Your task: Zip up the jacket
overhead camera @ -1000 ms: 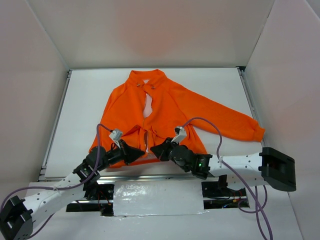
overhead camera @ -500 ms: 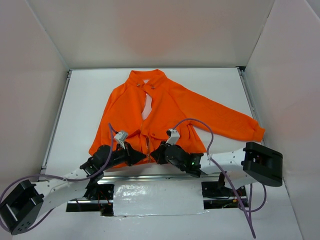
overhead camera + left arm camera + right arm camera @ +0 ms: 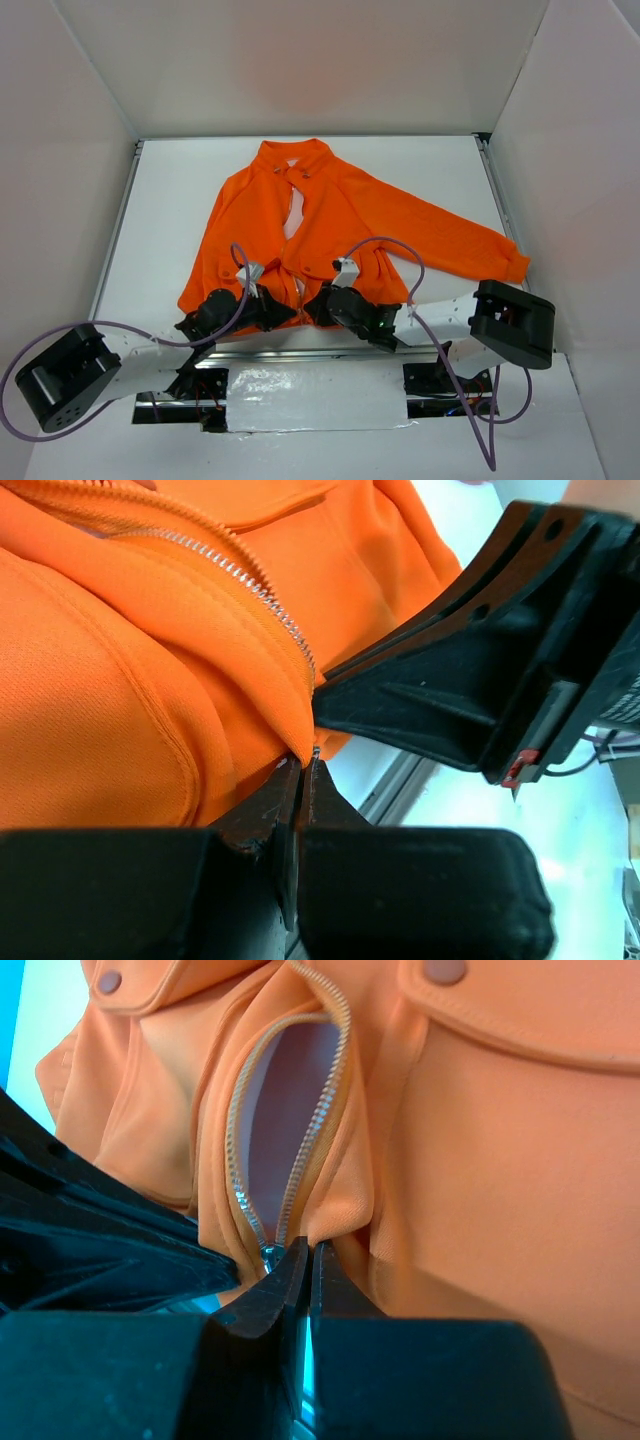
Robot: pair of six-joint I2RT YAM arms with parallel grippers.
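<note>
1. Left claw (image 3: 303, 772): fingers pressed together, pinching the jacket (image 3: 120, 680) by its hem corner, right at the foot of the zipper (image 3: 250, 580).
2. Right claw (image 3: 306, 1256): also pressed together, nipping the opposite hem fold at the zipper foot. I can't tell whether the slider is inside the pinch. The two claws sit nearly nose to nose.
3. Handling, my read: the fabric is soft, light and floppy, and it bunches at the tips instead of holding shape. Teeth and slider are the only stiff parts. I'd anchor the hem with one claw and take the pull tab with the other.
4. Just beyond the tips, the tooth rows open into a V with pale lining between them. There's a pocket flap (image 3: 520, 1010) off to the side.
5. Long axis runs straight away from both claws: hem nearest, collar (image 3: 295, 155) farthest. The jacket lies front up, flat on the table (image 3: 170, 200). Zip travel is away from me.
6. Far out on the right claw's side, one sleeve (image 3: 450, 240) is stretched outward.
</note>
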